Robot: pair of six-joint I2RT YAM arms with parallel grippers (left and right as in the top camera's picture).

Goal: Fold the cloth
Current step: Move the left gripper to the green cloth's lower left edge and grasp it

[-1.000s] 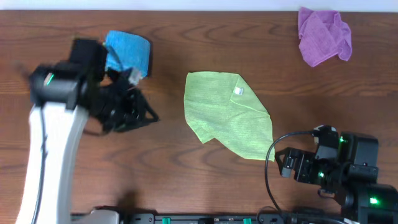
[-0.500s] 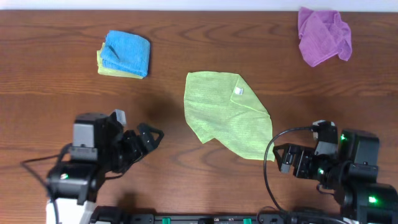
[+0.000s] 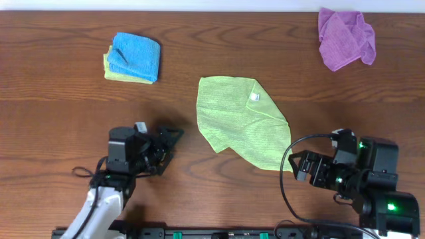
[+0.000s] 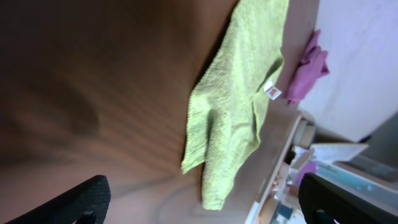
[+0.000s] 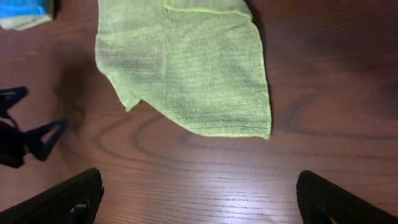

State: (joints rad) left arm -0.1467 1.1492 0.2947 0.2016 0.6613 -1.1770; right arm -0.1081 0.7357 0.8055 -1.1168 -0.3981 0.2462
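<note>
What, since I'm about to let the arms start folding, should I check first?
1. Cloth spread flat: not ok, rumpled, part lies doubled over.
2. Left pincer open: ok.
3. Right pincer open: ok.
4. Both pincers off the cloth: ok.
5. Blue cloth and purple cloth apart from it: ok.
6. How many layers lie under the doubled part: cannot tell.

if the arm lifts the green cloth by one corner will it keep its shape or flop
Probably flop: the green cloth lies limp with a soft fold near its white tag, so a lifted corner would likely trail the rest. It looks thin, so likely light. Pushed, its nubby weave may bunch up on the table rather than slide.
</note>
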